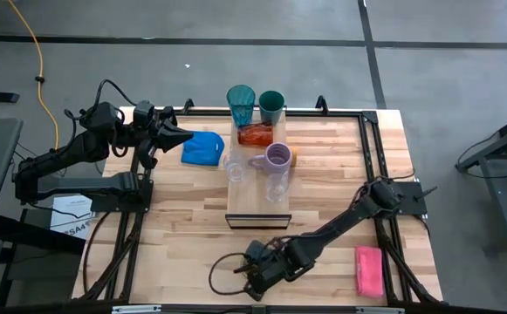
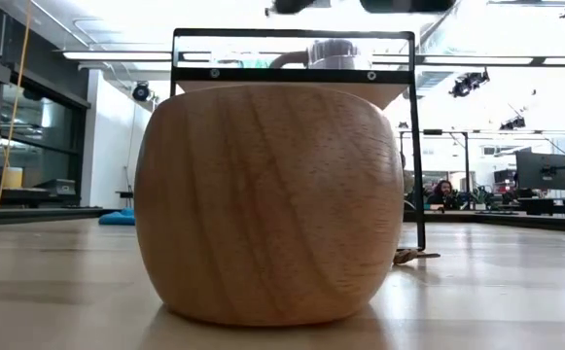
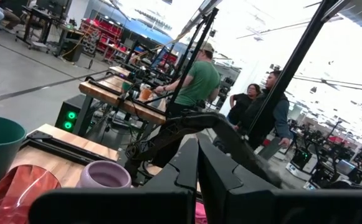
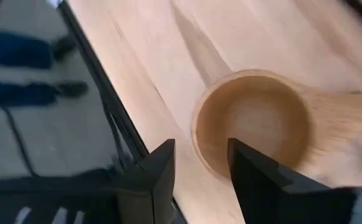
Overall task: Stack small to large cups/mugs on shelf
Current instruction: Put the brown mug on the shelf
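A tan wooden mug (image 2: 267, 204) stands upright on its base on the tabletop near the front edge, its mouth (image 4: 252, 124) facing up. My right gripper (image 4: 199, 168) hovers open over it, one finger above the hollow and one outside the near rim; in the high view this gripper (image 1: 251, 270) hides the mug. Behind stands the shelf (image 1: 255, 209). On it are a teal tumbler (image 1: 241, 105), a dark green cup (image 1: 271, 105), a red cup (image 1: 255, 134) on its side, a lavender mug (image 1: 277, 157) and two clear glasses (image 1: 236, 166). My left gripper (image 1: 183, 135) waits shut at the far left.
A blue cloth (image 1: 202, 148) lies left of the shelf, just beyond my left gripper. A pink sponge (image 1: 368, 269) lies near the front right corner. Black frame bars (image 1: 371, 148) run along the table's sides. People (image 3: 199, 81) stand in the room beyond.
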`<state>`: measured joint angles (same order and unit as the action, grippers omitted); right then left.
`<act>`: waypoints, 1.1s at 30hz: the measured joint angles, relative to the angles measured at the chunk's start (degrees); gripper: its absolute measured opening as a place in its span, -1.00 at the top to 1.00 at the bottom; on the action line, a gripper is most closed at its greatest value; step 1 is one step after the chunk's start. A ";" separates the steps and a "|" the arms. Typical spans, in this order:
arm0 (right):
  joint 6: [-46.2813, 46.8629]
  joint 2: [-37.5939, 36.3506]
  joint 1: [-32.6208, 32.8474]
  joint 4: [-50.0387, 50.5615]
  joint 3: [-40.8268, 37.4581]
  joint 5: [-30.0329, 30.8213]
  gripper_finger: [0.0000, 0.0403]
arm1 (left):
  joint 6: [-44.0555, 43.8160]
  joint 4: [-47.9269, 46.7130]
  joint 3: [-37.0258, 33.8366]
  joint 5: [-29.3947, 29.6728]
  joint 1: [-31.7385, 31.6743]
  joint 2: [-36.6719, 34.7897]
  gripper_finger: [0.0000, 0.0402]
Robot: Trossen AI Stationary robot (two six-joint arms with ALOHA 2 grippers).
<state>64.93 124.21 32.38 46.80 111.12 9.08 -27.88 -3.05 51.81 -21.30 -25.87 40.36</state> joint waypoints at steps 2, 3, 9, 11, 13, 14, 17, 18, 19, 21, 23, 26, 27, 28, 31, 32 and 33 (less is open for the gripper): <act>-3.33 -0.74 0.44 5.54 1.96 0.11 0.32 | 0.01 0.00 0.00 0.00 0.00 -0.01 1.00; -4.76 -1.05 0.76 8.69 2.70 0.09 0.32 | 0.02 -0.02 0.00 0.00 0.00 -0.02 1.00; -4.99 -3.72 6.19 23.08 2.11 -2.02 0.33 | -0.73 -0.04 0.00 -0.07 0.00 -0.02 1.00; -2.73 -5.09 8.72 25.87 -0.59 -3.83 0.33 | -0.87 -0.07 0.00 -0.13 0.00 -0.02 1.00; 0.70 -7.67 11.24 25.54 -5.27 -5.51 0.33 | -0.87 -0.08 0.00 -0.13 0.00 -0.01 1.00; 3.12 -9.68 12.58 24.56 -8.56 -6.68 0.33 | -0.87 -0.09 0.00 -0.13 0.00 -0.02 1.00; 13.59 -17.71 16.92 18.05 -21.28 -9.22 0.33 | -0.87 -0.09 0.00 -0.13 0.00 -0.02 1.00; 17.98 -21.02 18.46 14.50 -26.13 -9.31 0.33 | -0.87 -0.09 0.00 -0.13 0.00 -0.02 1.00; 22.35 -24.73 19.95 10.62 -31.08 -8.96 0.33 | -0.87 -0.09 0.00 -0.11 0.00 -0.02 1.00; 30.84 -32.78 22.82 2.06 -41.26 -6.00 0.33 | -0.87 -0.09 0.00 -0.13 0.00 -0.02 1.00; 37.06 -40.57 24.82 -6.43 -51.08 0.35 0.33 | -0.87 -0.09 0.00 -0.11 0.00 -0.01 1.00; 39.03 -51.51 25.32 -16.00 -63.48 11.47 0.33 | -0.87 -0.09 0.00 -0.11 0.00 -0.02 1.00; 37.45 -55.06 24.52 -18.61 -66.65 15.91 0.33 | -0.87 -0.09 0.00 -0.11 0.00 -0.02 1.00; 35.30 -58.74 23.29 -20.81 -69.44 20.63 0.33 | -0.87 -0.09 0.00 -0.11 0.00 -0.02 1.00; 23.04 -69.44 18.29 -27.19 -75.42 33.36 0.33 | -0.87 -0.09 0.00 -0.09 0.00 0.00 1.00; 17.23 -73.15 16.32 -29.79 -76.65 35.74 0.33 | -0.86 -0.09 0.00 -0.09 0.00 0.00 1.00; 10.67 -76.69 14.18 -32.43 -77.41 36.75 0.33 | -0.78 -0.09 0.00 -0.09 0.00 0.00 1.00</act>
<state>75.60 47.52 46.56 14.37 33.71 45.82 -28.66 -3.14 51.81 -21.39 -25.87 40.36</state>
